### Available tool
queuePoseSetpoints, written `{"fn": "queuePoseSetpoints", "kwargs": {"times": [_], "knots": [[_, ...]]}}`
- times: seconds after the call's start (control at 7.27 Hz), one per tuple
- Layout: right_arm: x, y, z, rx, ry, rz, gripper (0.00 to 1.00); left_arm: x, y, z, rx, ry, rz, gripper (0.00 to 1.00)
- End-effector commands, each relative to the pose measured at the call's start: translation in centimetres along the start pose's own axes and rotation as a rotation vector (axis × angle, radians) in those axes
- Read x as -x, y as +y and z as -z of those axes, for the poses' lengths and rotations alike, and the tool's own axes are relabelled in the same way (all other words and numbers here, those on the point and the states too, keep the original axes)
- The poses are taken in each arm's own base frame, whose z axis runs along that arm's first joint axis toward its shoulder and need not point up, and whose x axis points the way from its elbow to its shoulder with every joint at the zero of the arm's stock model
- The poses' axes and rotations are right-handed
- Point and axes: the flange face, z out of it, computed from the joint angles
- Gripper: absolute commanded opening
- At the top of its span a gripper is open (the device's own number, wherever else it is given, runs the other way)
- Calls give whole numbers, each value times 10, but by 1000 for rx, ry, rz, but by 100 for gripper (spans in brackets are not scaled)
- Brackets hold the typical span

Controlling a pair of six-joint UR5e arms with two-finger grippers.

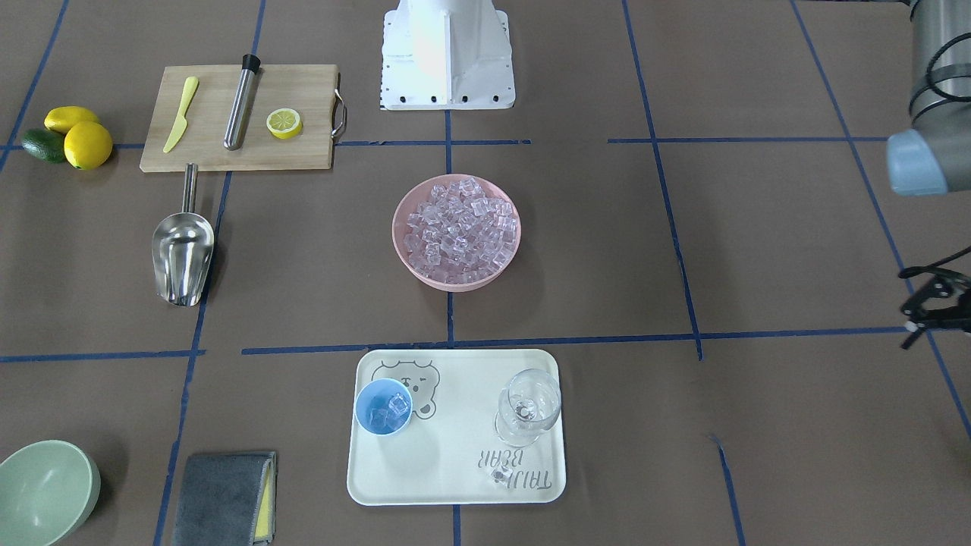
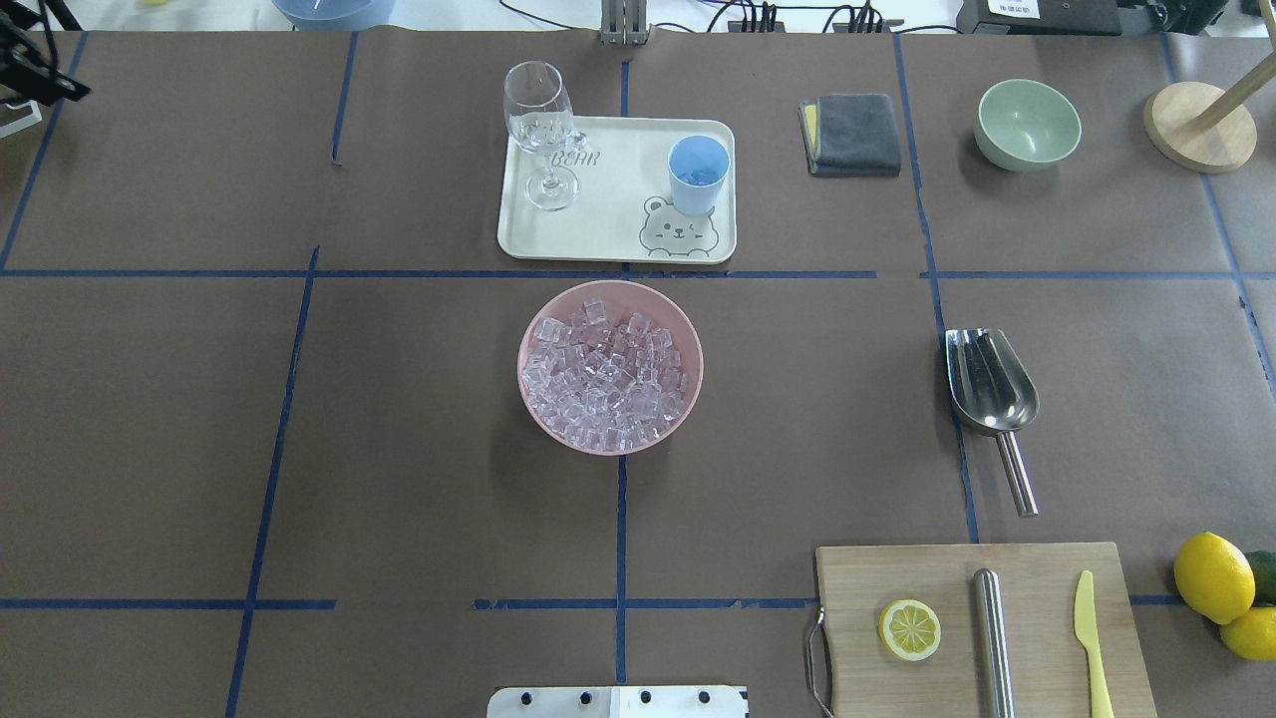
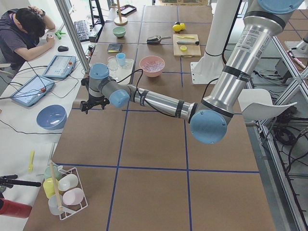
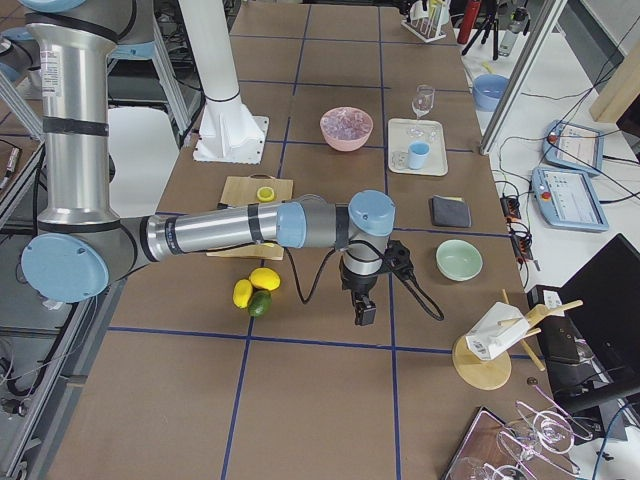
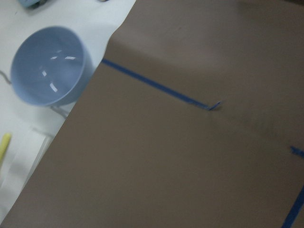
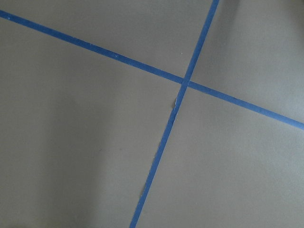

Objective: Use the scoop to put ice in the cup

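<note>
Scoop [image 1: 182, 254], long axis near-far, handle toward robot, mouth away; left tool [image 3: 93, 107], right tool [image 4: 362, 308]: state not discernible

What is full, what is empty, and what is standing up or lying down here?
cup: upright on the tray, a few ice cubes inside.
scoop: empty, lying on the table.
pink bowl: heaped with ice.
glass: upright on the tray.
green bowl: empty.
lemon: cut in half, cut face up on the board.
loose ice cube: lying on the tray.
</note>
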Motion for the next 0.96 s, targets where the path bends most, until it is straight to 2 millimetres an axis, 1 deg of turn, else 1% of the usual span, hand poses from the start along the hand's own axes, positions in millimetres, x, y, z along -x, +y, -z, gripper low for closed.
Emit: {"fn": "queuePoseSetpoints", "kwargs": {"times": [0.0, 0.14, 0.28, 0.41, 0.55, 0.69, 0.83], "knots": [[-1, 2, -1, 4, -1, -14, 100, 51, 52, 29, 95, 21, 201, 100], [-1, 3, -2, 7, -1, -16, 100, 56, 85, 22, 156, 38, 267, 100], [-2, 6, -3, 9, -3, -19, 100, 62, 125, 23, 189, 33, 319, 100], [-4, 10, -5, 9, -4, -23, 100, 72, 159, 26, 214, 25, 374, 100], [-4, 10, -5, 11, -4, -22, 100, 75, 192, 25, 238, 32, 425, 100], [-6, 15, -8, 17, -6, -32, 100, 82, 246, 37, 246, 42, 543, 100], [-7, 16, -7, 14, -5, -36, 100, 75, 262, 40, 217, 91, 694, 100]]}}
